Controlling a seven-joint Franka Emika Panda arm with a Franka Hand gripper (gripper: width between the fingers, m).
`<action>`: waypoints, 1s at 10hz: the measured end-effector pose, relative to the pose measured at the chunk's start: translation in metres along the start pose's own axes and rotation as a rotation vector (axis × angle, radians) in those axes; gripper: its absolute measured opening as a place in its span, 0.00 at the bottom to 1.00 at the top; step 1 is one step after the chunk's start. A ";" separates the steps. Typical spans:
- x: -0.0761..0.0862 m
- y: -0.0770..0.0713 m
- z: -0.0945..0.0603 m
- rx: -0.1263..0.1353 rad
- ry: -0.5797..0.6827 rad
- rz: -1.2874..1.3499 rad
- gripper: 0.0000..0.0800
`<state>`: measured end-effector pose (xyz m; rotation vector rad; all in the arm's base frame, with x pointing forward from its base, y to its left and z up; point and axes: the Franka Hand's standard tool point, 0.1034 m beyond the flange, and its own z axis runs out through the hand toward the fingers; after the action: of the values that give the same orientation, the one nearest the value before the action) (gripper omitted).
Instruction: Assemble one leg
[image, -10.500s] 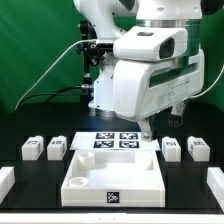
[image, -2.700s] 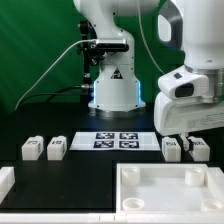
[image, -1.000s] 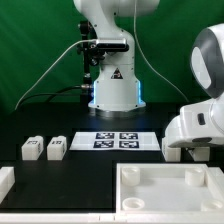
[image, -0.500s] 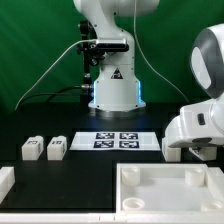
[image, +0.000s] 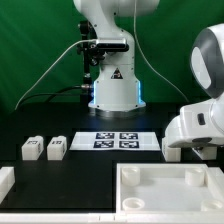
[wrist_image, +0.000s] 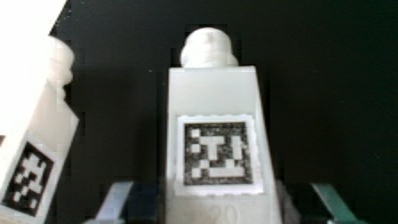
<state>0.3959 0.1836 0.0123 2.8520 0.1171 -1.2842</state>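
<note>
In the wrist view a leg (wrist_image: 217, 110), a white block with a black-and-white tag and a rounded peg at its far end, lies between my fingers (wrist_image: 128, 200). My gripper (wrist_image: 222, 205) has just closed on it and grips it. A second leg (wrist_image: 36, 150) lies right beside it. In the exterior view the arm's white hand (image: 203, 125) is low over the right-hand legs and hides the fingers; one leg (image: 172, 150) shows at its edge. Two more legs (image: 31, 149) (image: 57, 148) stand at the exterior view's left.
The large white rimmed tray-like piece (image: 160, 172) lies at the front right of the exterior view. The marker board (image: 120, 140) lies in the middle in front of the robot base. A white part (image: 5, 181) sits at the front left edge.
Nothing has visibly moved in the last second. Before that the arm came down over the right-hand legs, and the tray-like piece went from the middle to the front right.
</note>
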 end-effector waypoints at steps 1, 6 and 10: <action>0.000 0.000 0.000 0.000 0.000 0.000 0.36; 0.000 0.014 -0.021 0.010 0.023 -0.049 0.36; -0.015 0.049 -0.125 0.099 0.307 -0.023 0.37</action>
<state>0.4830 0.1391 0.1057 3.1215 0.0903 -0.8679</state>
